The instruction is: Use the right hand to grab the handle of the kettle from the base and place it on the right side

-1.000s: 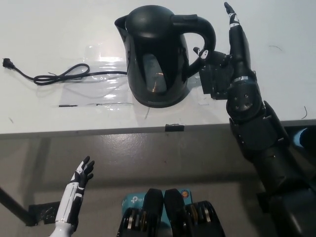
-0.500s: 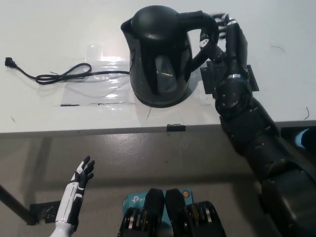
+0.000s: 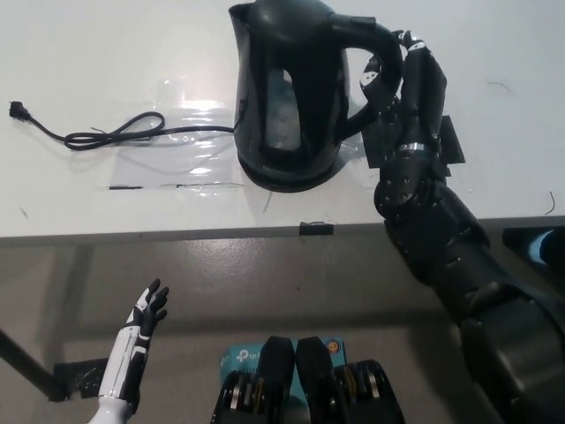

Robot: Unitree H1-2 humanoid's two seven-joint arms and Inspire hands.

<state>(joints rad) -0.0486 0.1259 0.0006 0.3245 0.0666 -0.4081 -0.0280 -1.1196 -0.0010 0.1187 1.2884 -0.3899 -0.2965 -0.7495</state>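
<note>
1. The black kettle stood near the middle of the white table, over its round base, whose edge showed beneath it; whether the kettle rested on the base could not be told.
2. The kettle's handle pointed toward the robot's right.
3. The black right hand was wrapped around that handle, grasping it, with its arm reaching in from the lower right.
4. A black power cord ran from the base across the table toward the left.
5. The white left hand hung below the table edge at lower left, holding nothing, fingers spread.
</note>
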